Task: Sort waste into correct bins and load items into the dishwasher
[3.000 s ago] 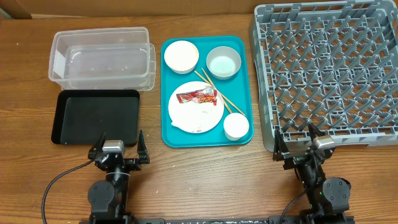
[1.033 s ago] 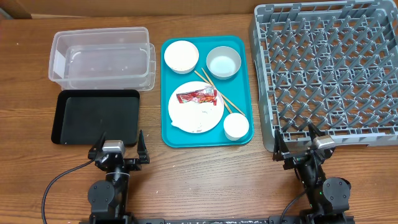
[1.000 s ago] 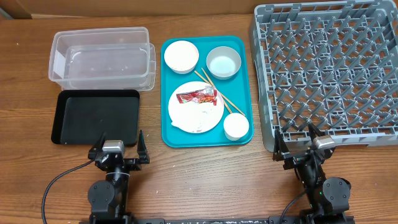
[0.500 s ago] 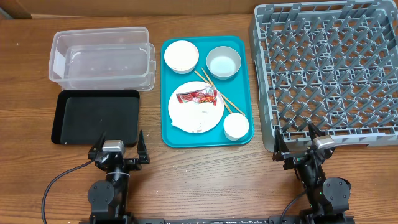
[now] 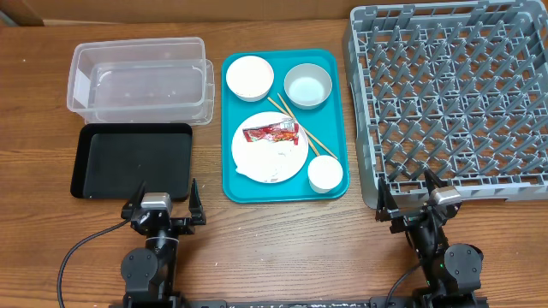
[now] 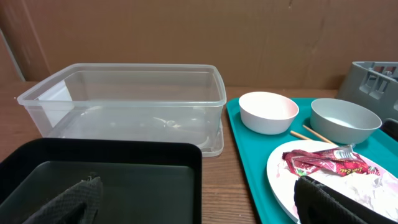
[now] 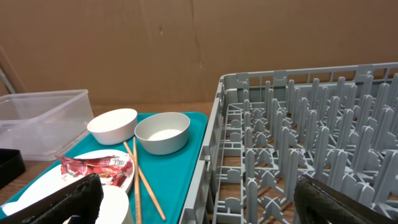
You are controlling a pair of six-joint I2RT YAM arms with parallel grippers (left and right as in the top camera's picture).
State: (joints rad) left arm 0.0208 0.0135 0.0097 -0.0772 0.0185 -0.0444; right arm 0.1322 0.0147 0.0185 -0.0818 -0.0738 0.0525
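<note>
Nothing is sorted yet: the red wrapper (image 5: 271,133) and tissue (image 5: 272,162) lie on the plate (image 5: 248,150) on the teal tray (image 5: 233,184) mid-tabletop. The clear tub (image 5: 141,51), black tray (image 5: 128,162) and dish rack (image 5: 454,103) are empty. The left gripper (image 5: 165,198) and right gripper (image 5: 406,195) sit at the near edge, fingers spread, holding nothing.

A brown cardboard wall (image 6: 186,31) is standing behind the wooden table (image 5: 282,248), which is sitting under soft, even light.
</note>
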